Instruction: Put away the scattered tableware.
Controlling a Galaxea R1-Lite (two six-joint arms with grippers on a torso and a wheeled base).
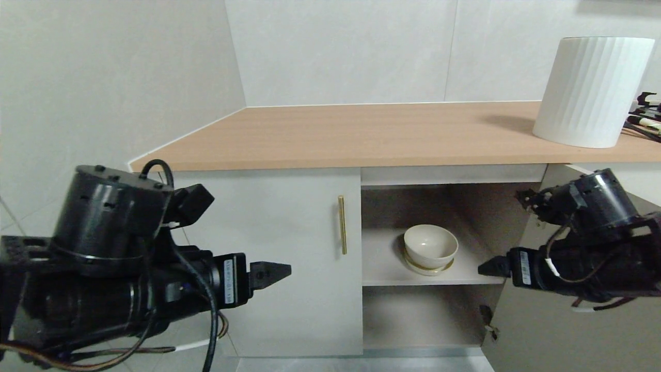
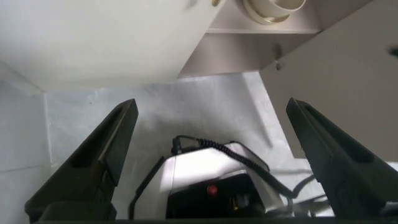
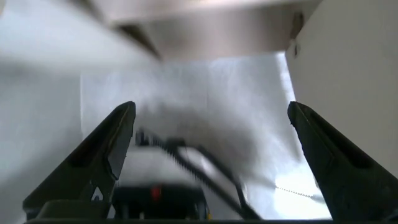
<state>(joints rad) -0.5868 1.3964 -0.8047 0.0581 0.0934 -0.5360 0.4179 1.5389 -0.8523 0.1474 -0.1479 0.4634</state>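
Observation:
A cream bowl [image 1: 430, 246] sits on a small gold-rimmed plate [image 1: 428, 267] on the middle shelf [image 1: 382, 263] of the open cabinet. The bowl [image 2: 273, 7] also peeks in at the edge of the left wrist view. My left gripper [image 1: 271, 274] hangs in front of the shut left cabinet door, well left of the bowl, its fingers [image 2: 93, 165] spread wide with nothing between them. My right gripper [image 1: 490, 267] is just right of the shelf's front edge, beside the open door, open and empty in the right wrist view, fingers [image 3: 102, 162] far apart.
The right cabinet door [image 1: 537, 310] stands swung open. The left door has a gold bar handle [image 1: 341, 224]. On the wooden countertop [image 1: 361, 134] stands a white ribbed cylinder [image 1: 591, 90], with dark utensils [image 1: 643, 121] behind it. The lower shelf [image 1: 418, 315] is bare.

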